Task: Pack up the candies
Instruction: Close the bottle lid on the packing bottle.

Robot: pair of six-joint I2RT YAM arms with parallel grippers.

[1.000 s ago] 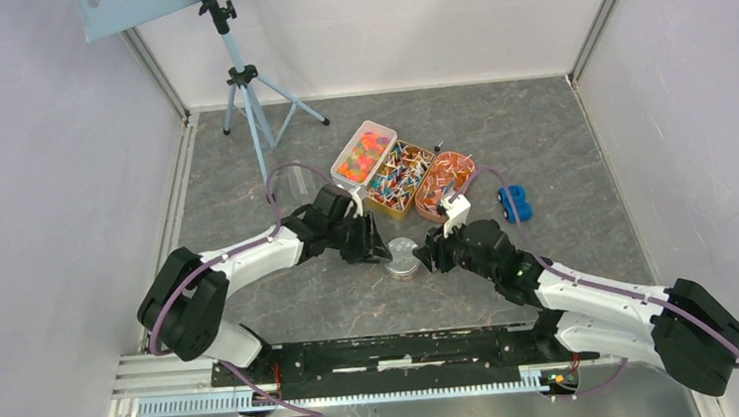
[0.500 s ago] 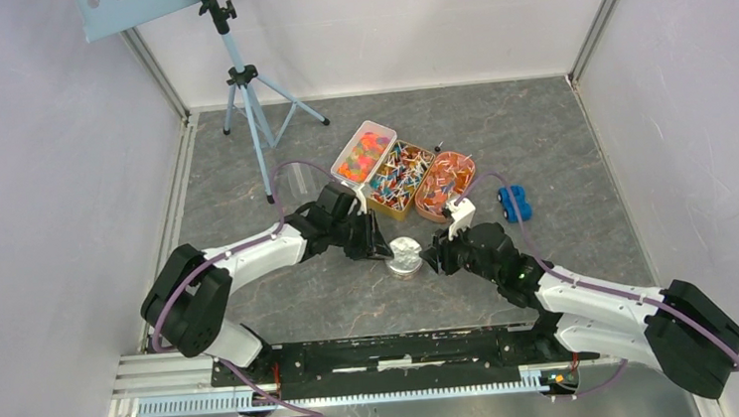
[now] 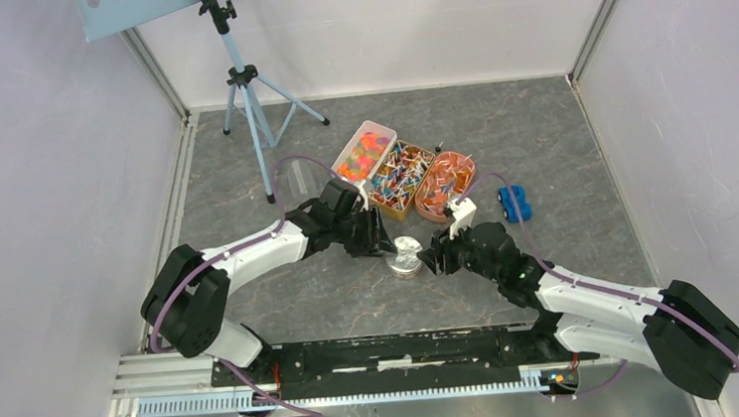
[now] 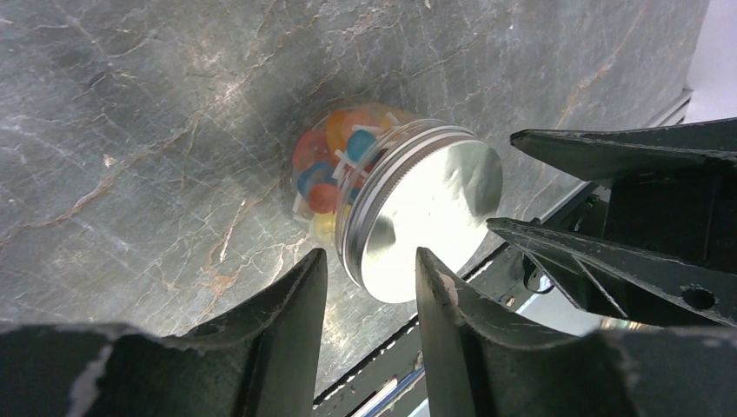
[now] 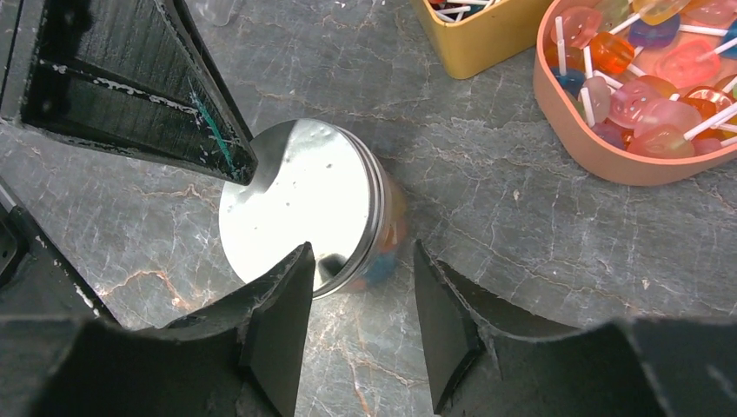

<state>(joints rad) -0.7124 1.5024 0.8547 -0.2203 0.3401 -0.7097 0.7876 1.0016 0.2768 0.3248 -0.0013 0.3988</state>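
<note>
A small clear jar (image 3: 406, 255) with a shut silver lid (image 4: 426, 213) stands on the grey table between my two grippers. Coloured candies (image 4: 326, 165) show through its wall. My left gripper (image 3: 380, 240) is open and empty just left of the jar; in its wrist view (image 4: 369, 256) the lid lies just beyond the fingertips. My right gripper (image 3: 429, 260) is open and empty just right of the jar, its jaws over the lid's edge (image 5: 362, 248). More candies fill a white box (image 3: 363, 153), a yellow box (image 3: 398, 174) and an orange bowl (image 3: 443, 183) behind.
A blue toy car (image 3: 515, 203) lies right of the orange bowl (image 5: 643, 165). A tripod (image 3: 249, 98) stands at the back left. A small clear container (image 3: 296, 179) lies left of the boxes. White walls close in the table.
Both grippers have shifted slightly around the jar, the left one a little farther back. The jar has barely moved.
</note>
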